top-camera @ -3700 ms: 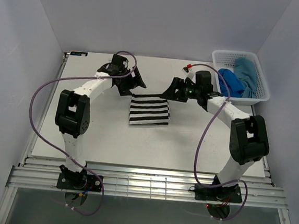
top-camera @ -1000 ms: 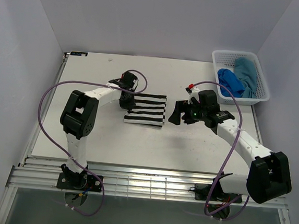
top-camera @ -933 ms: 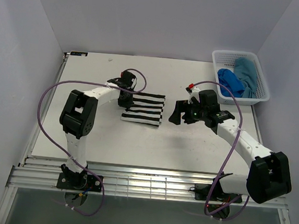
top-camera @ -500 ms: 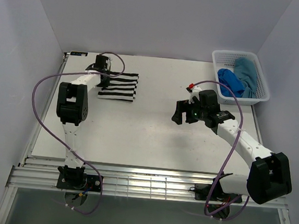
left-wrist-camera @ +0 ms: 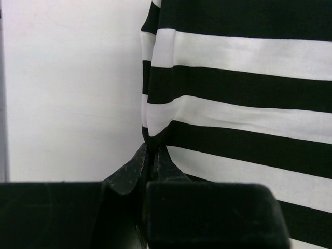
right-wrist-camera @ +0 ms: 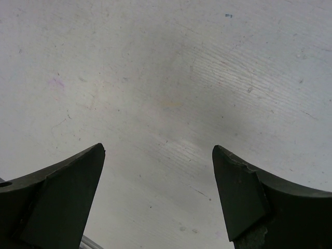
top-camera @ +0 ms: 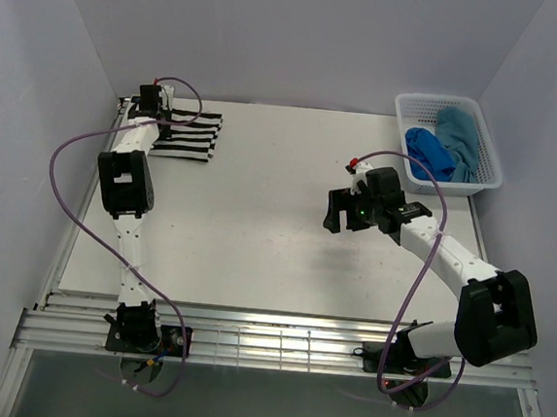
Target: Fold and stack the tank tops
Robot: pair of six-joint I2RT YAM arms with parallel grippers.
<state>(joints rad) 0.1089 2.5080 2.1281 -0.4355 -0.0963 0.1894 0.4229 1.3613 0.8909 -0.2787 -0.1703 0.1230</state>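
With the overhead view up first, the white mesh basket (top-camera: 446,102) is our marker at the far right of the table (top-camera: 257,236). The striped tank top (top-camera: 188,132) lies folded into a neat rectangle at the far edge, right across the table from the basket at the opposite side. The left gripper (top-camera: 162,117) sits at the cloth's edge farthest from the basket. The right gripper (top-camera: 332,211) hangs over bare table, near the basket and on its near left. Inside the basket, the royal blue top (top-camera: 428,151) and the teal top (top-camera: 459,132) lie bunched together, touching.

Over to the left wrist: the left gripper (left-wrist-camera: 150,153) has its jaws pinched tight on the striped tank top (left-wrist-camera: 233,98), clamping the folded edge where the layers meet. The cloth ripples a little at the pinch, so I judge it soft, light and limp, with no stiffness to hold its shape. Held at one spot like this, the layers could slide or fall open; a hold across all layers at the fold looks safest.

Now the right wrist: the right gripper (right-wrist-camera: 158,149) has its jaws spread wide with nothing between them, only scuffed table (right-wrist-camera: 171,78) below. For the basket pair, I would expect a raised fold to be the best place to take hold, and the cloth to drape once lifted.
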